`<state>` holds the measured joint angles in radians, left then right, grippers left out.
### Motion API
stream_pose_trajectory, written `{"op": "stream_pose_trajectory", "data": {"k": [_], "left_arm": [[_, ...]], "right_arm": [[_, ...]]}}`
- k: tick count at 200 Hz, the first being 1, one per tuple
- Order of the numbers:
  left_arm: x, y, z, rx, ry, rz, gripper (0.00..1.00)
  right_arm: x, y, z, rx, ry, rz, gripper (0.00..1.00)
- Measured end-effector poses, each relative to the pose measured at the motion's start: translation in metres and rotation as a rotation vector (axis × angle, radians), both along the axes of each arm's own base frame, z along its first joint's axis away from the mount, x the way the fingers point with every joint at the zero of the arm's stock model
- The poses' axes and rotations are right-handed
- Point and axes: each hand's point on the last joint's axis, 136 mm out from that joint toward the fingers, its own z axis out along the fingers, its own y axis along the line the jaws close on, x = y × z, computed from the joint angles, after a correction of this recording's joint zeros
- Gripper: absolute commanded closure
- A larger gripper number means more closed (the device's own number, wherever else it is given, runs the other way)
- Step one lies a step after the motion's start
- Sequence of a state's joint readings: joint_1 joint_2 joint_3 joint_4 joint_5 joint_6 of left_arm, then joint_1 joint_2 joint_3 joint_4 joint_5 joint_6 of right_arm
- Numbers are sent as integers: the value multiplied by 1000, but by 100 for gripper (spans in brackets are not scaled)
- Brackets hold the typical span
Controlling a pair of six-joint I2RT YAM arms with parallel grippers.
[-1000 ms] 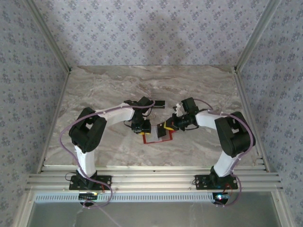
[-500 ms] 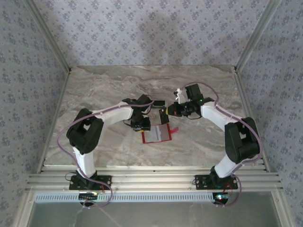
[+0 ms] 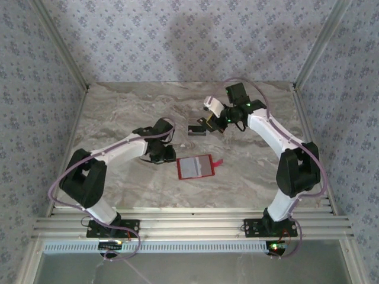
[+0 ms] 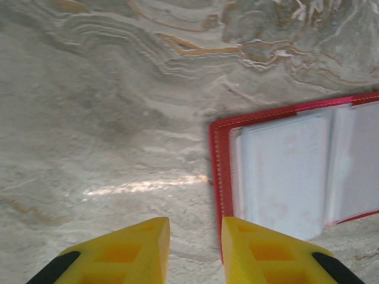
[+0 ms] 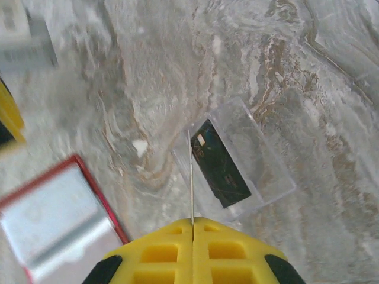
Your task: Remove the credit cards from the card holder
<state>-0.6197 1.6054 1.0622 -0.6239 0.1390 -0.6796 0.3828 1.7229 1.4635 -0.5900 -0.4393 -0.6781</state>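
Card holder [image 3: 194,167] lay open and flat on table [image 3: 118,112], about midway between left and right edges, nearer near edge than far. Grey inner pocket [image 4: 284,171] faced up, red tab [image 3: 217,161] on right side. Left gripper [image 4: 195,236] at holder's left edge, fingers slightly parted, nothing between them; contact with holder could not be told. Farther back, right gripper [image 5: 192,228] closed tight on one thin card [image 5: 191,177], seen edge-on. Below it, dark card [image 5: 224,171] lay on table within clear rectangular outline [image 5: 266,168].
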Motion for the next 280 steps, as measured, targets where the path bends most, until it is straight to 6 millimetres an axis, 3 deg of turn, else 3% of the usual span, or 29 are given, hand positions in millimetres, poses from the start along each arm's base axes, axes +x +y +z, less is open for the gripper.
{"op": "stream_pose_trajectory", "data": {"k": [41, 91, 158, 202, 280], "left_arm": [[-2, 22, 8, -27, -45, 56, 69], [-9, 43, 7, -31, -64, 104, 68], [-4, 55, 12, -33, -89, 143, 69], [-4, 59, 12, -31, -92, 154, 68], [-2, 62, 12, -30, -92, 161, 68]], "right_arm": [[8, 13, -22, -239, -81, 212, 100], [22, 29, -46, -396, -76, 328, 100], [35, 39, -74, -493, -55, 394, 100], [43, 39, -82, -526, -63, 420, 100], [34, 42, -104, -535, 5, 455, 100]]}}
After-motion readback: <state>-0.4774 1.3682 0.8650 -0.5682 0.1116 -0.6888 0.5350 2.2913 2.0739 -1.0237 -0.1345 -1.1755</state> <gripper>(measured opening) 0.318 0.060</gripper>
